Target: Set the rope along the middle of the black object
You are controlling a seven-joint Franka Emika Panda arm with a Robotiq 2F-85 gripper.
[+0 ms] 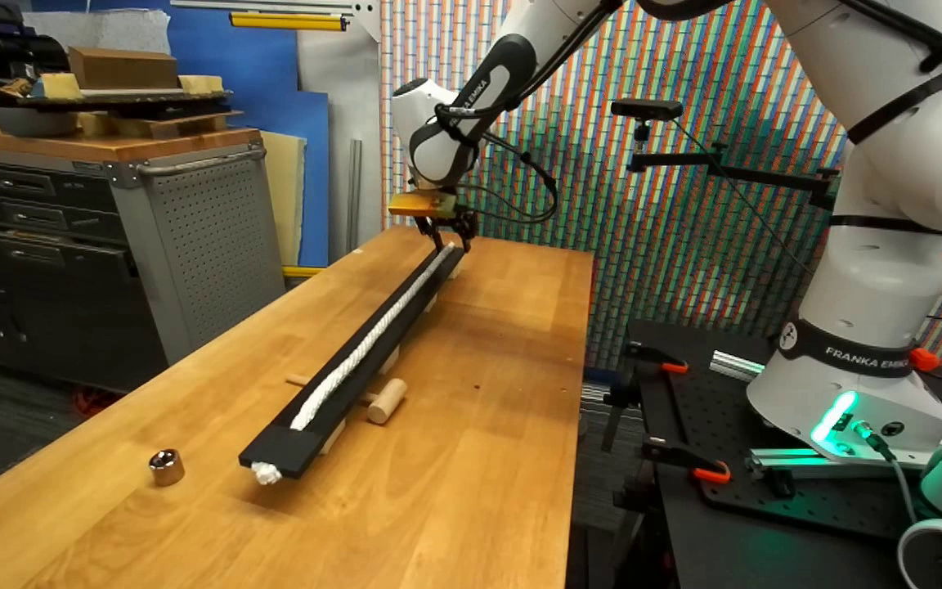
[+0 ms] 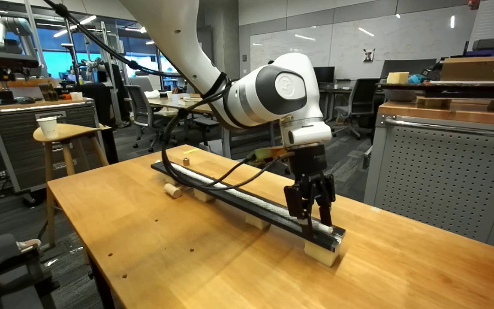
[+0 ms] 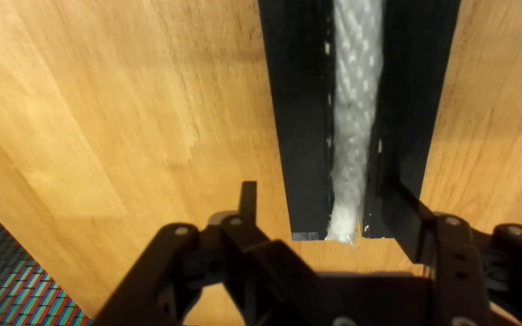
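The rope (image 1: pixel 356 357), a cream-white cord, lies lengthwise along the middle of the long black bar (image 1: pixel 355 380). Both also show in an exterior view, rope (image 2: pixel 247 195) and bar (image 2: pixel 230 201). In the wrist view the rope (image 3: pixel 356 90) runs in a central channel, and its frayed end reaches the bar's (image 3: pixel 302 136) end edge. At the other end, a white tuft (image 1: pixel 266 473) sticks out past a black cross strip. My gripper (image 3: pixel 318 188) is open at the bar's end. One finger is beside the bar, the other overlaps its right half. It also shows in both exterior views (image 1: pixel 453 244) (image 2: pixel 316 227).
Pale blocks (image 2: pixel 321 253) raise the bar off the wooden table (image 1: pixel 471 491). A wooden mallet-like piece (image 1: pixel 388 401) lies beside and partly under the bar. A metal socket (image 1: pixel 166 467) stands near the bar's far-from-gripper end. The arm's cable (image 2: pixel 208 186) loops in front of the bar.
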